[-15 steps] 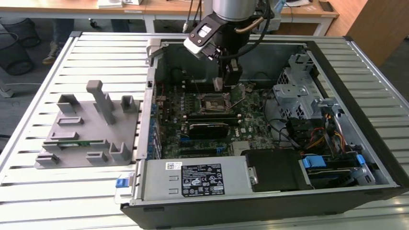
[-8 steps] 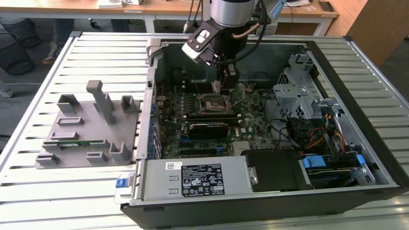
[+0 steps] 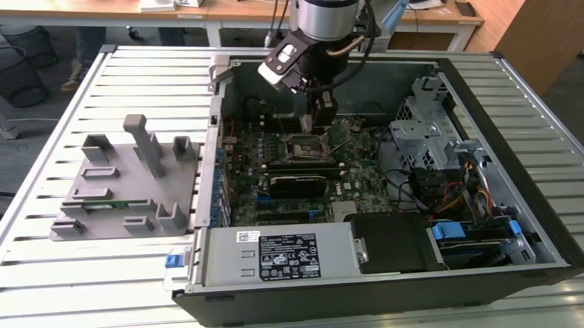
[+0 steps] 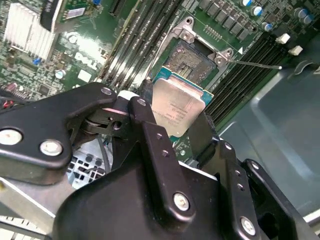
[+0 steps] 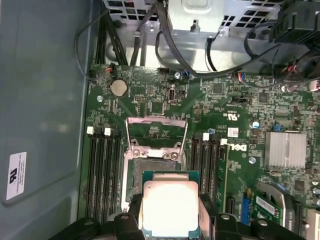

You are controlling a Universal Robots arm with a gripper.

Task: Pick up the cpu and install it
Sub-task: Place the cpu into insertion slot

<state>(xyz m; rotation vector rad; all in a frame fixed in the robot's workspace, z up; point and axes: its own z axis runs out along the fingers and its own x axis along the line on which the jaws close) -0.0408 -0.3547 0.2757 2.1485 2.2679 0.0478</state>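
The cpu [image 4: 178, 107], a small square chip with a silvery top plate, sits clamped between the black fingers [image 4: 150, 130] of my gripper [image 4: 174, 116], which is shut on it. In the first wrist view the cpu [image 5: 170, 205] hangs a little above and just to one side of the motherboard socket [image 5: 154, 150], whose metal frame is flipped open. In the exterior view my gripper [image 3: 315, 121] reaches down inside the open computer case, right above the socket [image 3: 306, 147].
Memory slots [image 5: 102, 170] flank the socket on both sides. A silver heatsink [image 5: 286, 149] and cable bundles [image 5: 175, 55] lie nearby. The case walls [image 3: 511, 143] ring the board. On the exterior view's left a grey fixture [image 3: 128, 184] holds a green memory stick [image 3: 105, 203].
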